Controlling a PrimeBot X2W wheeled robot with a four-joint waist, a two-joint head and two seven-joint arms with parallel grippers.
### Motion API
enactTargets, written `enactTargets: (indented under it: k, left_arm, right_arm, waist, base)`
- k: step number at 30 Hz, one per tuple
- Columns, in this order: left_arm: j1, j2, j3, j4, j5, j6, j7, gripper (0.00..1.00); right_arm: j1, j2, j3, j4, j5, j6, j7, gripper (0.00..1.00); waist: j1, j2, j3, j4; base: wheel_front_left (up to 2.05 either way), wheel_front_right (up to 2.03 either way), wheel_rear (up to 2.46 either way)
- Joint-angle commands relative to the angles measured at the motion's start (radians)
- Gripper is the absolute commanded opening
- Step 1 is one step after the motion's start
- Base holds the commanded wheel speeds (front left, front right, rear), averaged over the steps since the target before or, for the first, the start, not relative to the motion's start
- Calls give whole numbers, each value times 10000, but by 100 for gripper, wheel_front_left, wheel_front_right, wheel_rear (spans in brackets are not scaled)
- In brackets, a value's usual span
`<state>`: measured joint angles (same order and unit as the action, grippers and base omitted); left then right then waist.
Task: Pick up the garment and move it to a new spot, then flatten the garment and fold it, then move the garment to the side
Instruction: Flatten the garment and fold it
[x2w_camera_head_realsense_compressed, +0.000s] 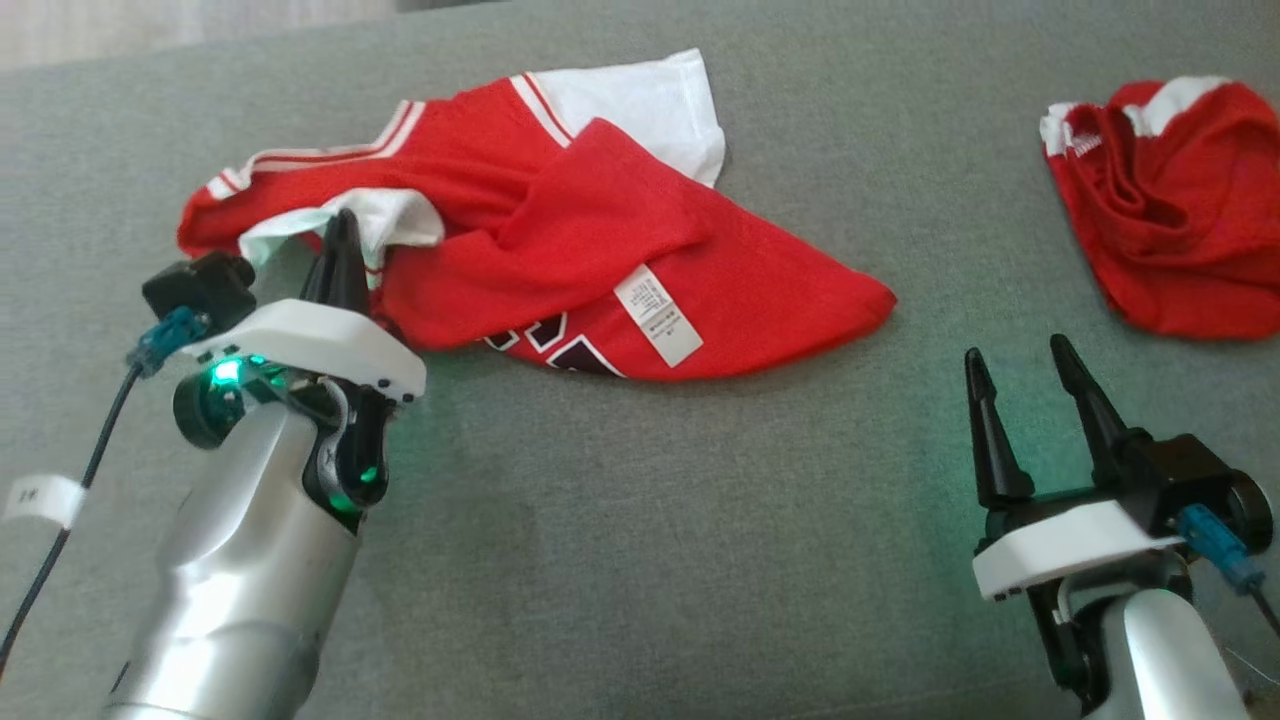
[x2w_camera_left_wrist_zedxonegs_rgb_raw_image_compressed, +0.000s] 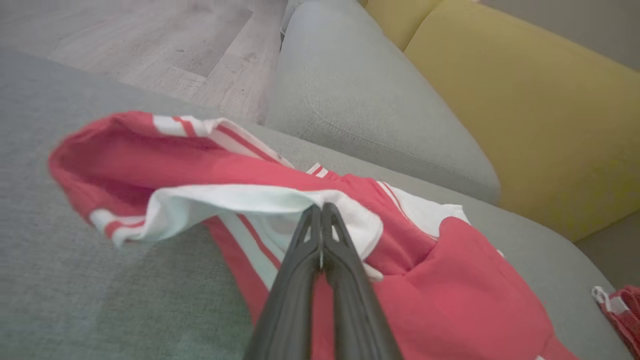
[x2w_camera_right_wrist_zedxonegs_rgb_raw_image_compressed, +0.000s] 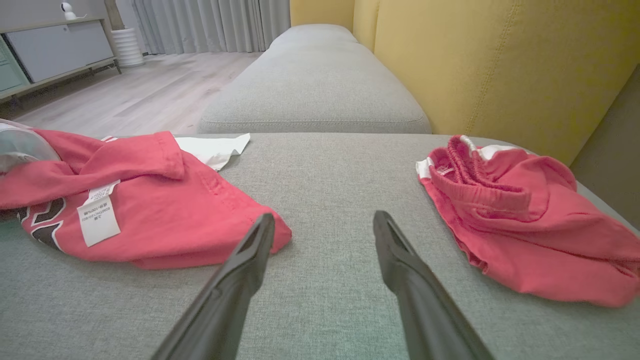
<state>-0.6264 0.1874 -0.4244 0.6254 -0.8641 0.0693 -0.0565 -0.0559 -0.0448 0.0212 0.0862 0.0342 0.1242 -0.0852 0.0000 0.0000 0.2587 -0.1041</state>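
The garment (x2w_camera_head_realsense_compressed: 600, 250) is a crumpled red jersey with white sleeves and striped trim, lying inside out on the grey couch seat (x2w_camera_head_realsense_compressed: 620, 520) with a white care label showing. My left gripper (x2w_camera_head_realsense_compressed: 342, 235) is at its left end, shut on a white fabric edge. The left wrist view shows both fingers pressed together at the white hem (x2w_camera_left_wrist_zedxonegs_rgb_raw_image_compressed: 240, 197), gripper (x2w_camera_left_wrist_zedxonegs_rgb_raw_image_compressed: 321, 207), with the garment's (x2w_camera_left_wrist_zedxonegs_rgb_raw_image_compressed: 450, 280) red cloth spread beyond. Near the seat's lower right my right gripper (x2w_camera_head_realsense_compressed: 1013, 350) stands open over bare fabric. In its own view the right gripper (x2w_camera_right_wrist_zedxonegs_rgb_raw_image_compressed: 324, 219) sits just right of the garment (x2w_camera_right_wrist_zedxonegs_rgb_raw_image_compressed: 165, 220).
A second red piece with an elastic waistband (x2w_camera_head_realsense_compressed: 1180, 220) lies bunched at the far right (x2w_camera_right_wrist_zedxonegs_rgb_raw_image_compressed: 520, 230). A yellow backrest (x2w_camera_right_wrist_zedxonegs_rgb_raw_image_compressed: 475, 65) rises behind it. Another grey cushion (x2w_camera_right_wrist_zedxonegs_rgb_raw_image_compressed: 315, 85) adjoins the seat, with wooden floor (x2w_camera_right_wrist_zedxonegs_rgb_raw_image_compressed: 125, 95) past the edge.
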Motion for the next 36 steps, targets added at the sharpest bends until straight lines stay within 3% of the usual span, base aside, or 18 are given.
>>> enactTargets:
  k: [1,8,14,20,25,36]
  left_arm:
    - [-196,303,252,-421,3,-47,-157,0]
    - [1136,1031,348,-2423,11,28,-282,0]
    - [3300,2100,724,-4825,-216,804,223,0]
    - [5344,2561,1190,-6449,-656,1603,437,0]
    - [6374,2568,1271,-6564,-923,1912,508,0]
    - [6566,2270,1138,-5760,-979,1681,151,0]
  right_arm:
    - [-233,-54,170,-269,49,65,-86,100]
    - [2,-54,41,-174,117,65,-110,100]
    - [238,-54,-50,-114,131,65,-81,100]
    - [504,-54,-234,-130,54,65,-16,100]
    - [612,-54,-315,-243,-43,65,104,100]
    - [440,-54,-307,-376,-215,65,320,100]
  waist:
    - [0,0,-143,121]
    - [0,0,-692,615]
    - [0,0,-1077,860]
    - [0,0,-1371,995]
    - [0,0,-1445,1039]
    - [0,0,-1431,1296]
  base:
    - [0,0,0]
    - [0,0,0]
    - [0,0,0]
    - [0,0,0]
    - [0,0,0]
    - [0,0,0]
